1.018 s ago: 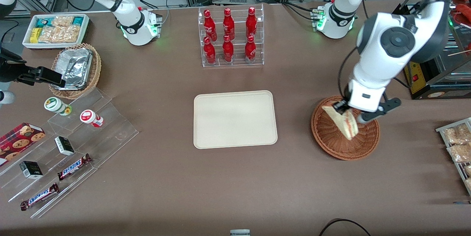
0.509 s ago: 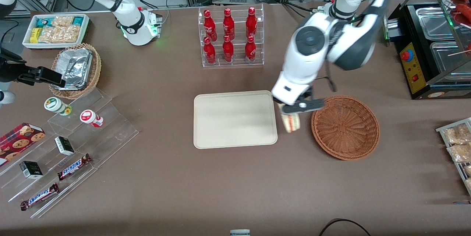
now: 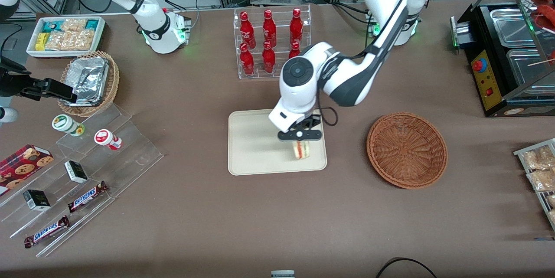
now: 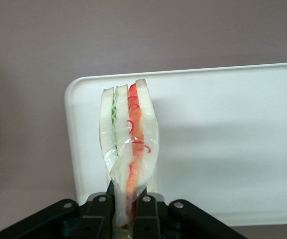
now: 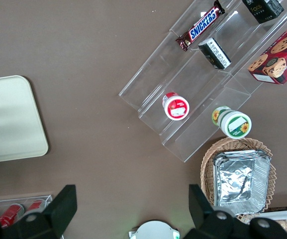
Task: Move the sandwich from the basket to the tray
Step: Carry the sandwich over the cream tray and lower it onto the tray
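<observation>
Hand (image 3: 300, 135) pinching wrapped triangular sandwich (image 4: 128, 144) above cream rectangular tray (image 3: 253, 148), near its working-arm edge. Lower gently, release well inside rim; round reddish-brown wicker basket (image 3: 406, 150) empty.

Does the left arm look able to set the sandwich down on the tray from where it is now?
Probably yes. The gripper holds the sandwich right above the tray, and nothing lies on the tray beneath it.
</observation>
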`<state>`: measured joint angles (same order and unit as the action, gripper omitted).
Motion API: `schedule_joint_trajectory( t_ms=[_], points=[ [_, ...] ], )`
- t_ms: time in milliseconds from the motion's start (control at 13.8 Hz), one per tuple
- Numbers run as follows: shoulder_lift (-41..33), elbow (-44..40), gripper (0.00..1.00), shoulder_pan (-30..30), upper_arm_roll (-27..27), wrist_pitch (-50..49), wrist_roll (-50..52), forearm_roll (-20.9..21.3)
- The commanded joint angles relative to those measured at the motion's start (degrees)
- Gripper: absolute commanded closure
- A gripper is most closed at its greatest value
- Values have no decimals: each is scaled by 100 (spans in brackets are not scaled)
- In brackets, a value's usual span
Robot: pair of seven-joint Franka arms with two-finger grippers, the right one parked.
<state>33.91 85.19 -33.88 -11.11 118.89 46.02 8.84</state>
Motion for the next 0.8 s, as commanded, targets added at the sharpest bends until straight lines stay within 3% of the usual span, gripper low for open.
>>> schedule_joint_trajectory(
  t_ms=[0, 145, 727],
  points=[
    [545, -389, 100, -276, 92, 449, 127, 249],
    [730, -389, 100, -373, 83, 679, 127, 425],
    [1082, -381, 100, -584, 92, 1110, 267, 443]
  ],
)
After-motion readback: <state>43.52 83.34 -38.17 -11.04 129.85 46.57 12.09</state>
